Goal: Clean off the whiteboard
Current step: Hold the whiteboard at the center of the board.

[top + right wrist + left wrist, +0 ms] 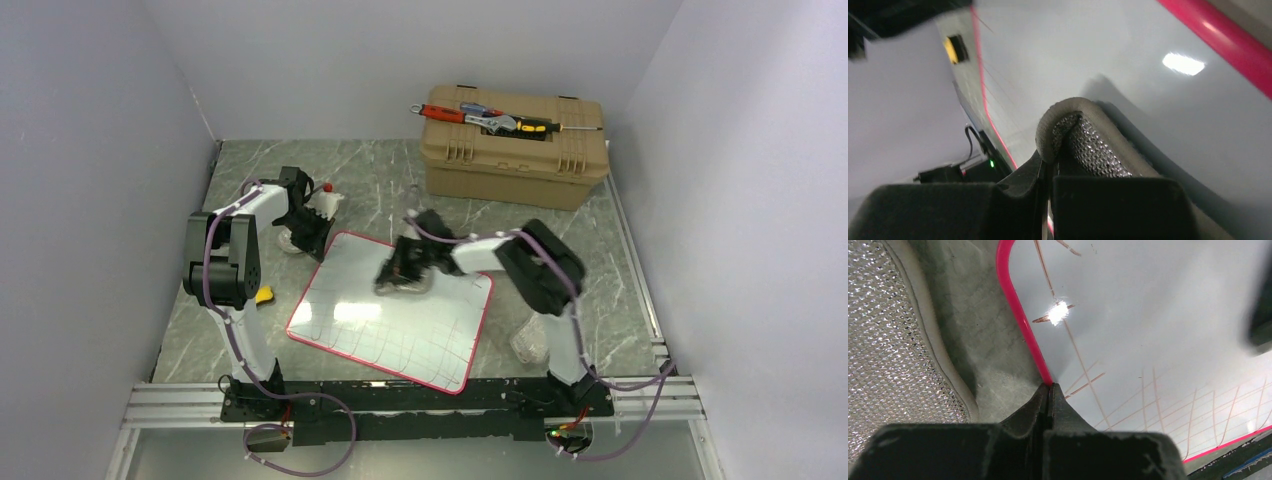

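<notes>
The whiteboard [395, 315] lies flat and turned at an angle in the middle of the table, glossy white with a thin red rim. Thin red pen lines cross its near half [1168, 405]. My left gripper [306, 236] is shut, its tips [1050, 386] touching the red rim [1018, 315] at the board's far left corner. My right gripper [403, 276] is shut on a folded tan-edged silver mesh pad [1088, 145] that rests on the board's far part [1088, 55].
A tan toolbox [515, 148] with pliers, a wrench and a screwdriver on its lid stands at the back right. A second silver mesh pad [888, 340] lies beside the left gripper. A small yellow object [263, 295] and a third silver mesh pad lie nearby.
</notes>
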